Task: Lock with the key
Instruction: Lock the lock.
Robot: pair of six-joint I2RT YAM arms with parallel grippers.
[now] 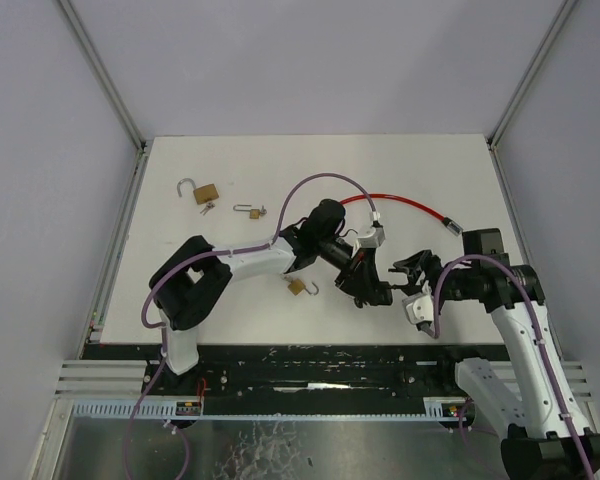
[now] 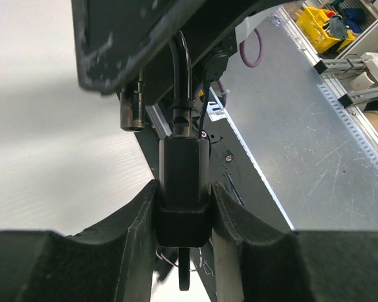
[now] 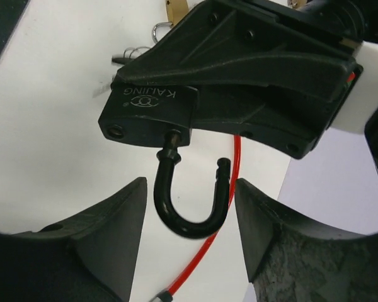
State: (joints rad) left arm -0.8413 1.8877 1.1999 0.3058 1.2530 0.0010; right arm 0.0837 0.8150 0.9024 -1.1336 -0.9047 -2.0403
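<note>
Cable (image 1: 405, 203), brass locks (image 1: 207, 192), perhaps keys (image 1: 207, 208) nearby

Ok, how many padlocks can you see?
4. Black padlock in the left gripper; large brass padlock far left; small brass padlock beside it; third brass padlock mid-table. More possibly hidden.

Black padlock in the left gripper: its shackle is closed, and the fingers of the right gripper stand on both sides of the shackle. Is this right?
Not quite. The right wrist view shows the shackle open: its free end hangs clear of the body of the black padlock. The rest holds.
</note>
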